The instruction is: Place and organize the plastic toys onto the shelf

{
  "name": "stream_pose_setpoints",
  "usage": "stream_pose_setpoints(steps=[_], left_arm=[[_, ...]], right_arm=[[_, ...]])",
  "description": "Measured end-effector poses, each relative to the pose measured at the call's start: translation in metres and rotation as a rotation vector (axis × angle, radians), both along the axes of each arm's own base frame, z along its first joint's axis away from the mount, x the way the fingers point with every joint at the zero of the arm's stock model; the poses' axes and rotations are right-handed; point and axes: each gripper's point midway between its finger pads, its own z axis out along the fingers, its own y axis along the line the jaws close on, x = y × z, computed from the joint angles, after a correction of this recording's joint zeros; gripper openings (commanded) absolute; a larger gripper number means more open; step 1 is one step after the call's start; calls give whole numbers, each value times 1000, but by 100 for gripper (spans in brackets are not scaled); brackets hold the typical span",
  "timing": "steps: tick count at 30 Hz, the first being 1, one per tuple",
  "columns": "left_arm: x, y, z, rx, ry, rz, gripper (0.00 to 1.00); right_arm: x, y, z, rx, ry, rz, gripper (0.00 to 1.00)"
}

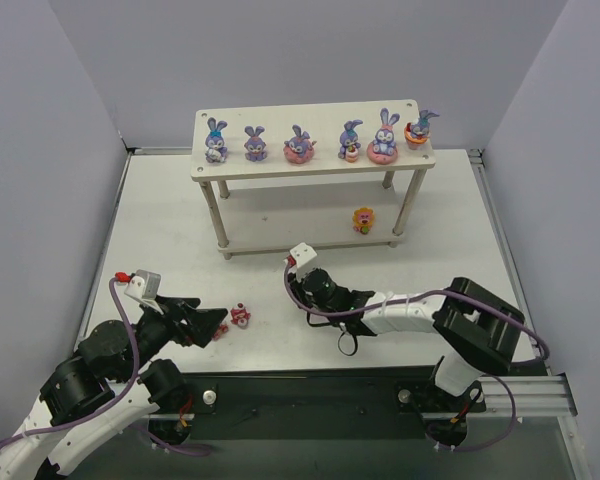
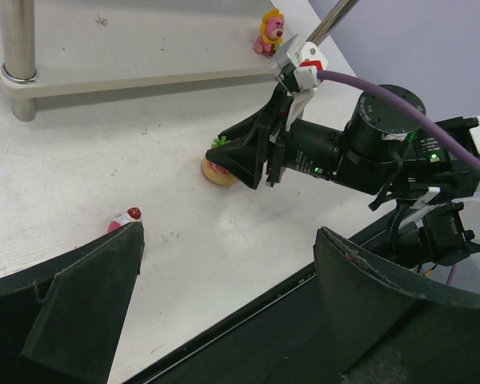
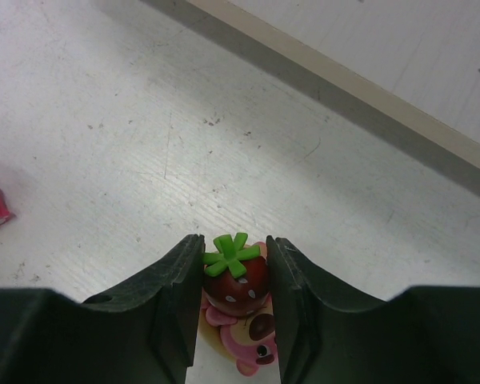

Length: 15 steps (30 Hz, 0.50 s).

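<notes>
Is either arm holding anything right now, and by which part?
The right tool pinches the strawberry-topped toy by the strawberry's sides. The left tool is open, holding nothing.

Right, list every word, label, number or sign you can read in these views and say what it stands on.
None can be read.
The shelf, the bunny figurines and the strawberry-topped toy between the fingers of the right gripper show no lettering.
The red-and-white tag on the right wrist is too small to tell.
</notes>
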Motion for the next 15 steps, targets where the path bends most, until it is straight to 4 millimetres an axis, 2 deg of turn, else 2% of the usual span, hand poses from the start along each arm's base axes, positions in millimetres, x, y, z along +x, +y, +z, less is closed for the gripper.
stream_pose_setpoints(steps=[4, 7, 11, 15], left_arm=[[0, 0, 0, -1, -1, 0, 97], [0, 1, 1, -5, -4, 0, 97], [-1, 1, 1, -7, -6, 0, 97], [-1, 1, 2, -9, -8, 0, 97]], right_arm=[[-1, -7, 23, -1, -14, -21, 0], [3, -4, 57, 39, -56, -42, 0], [19, 1, 100, 94, -115, -91, 0], [44, -4, 122, 116, -141, -164, 0]])
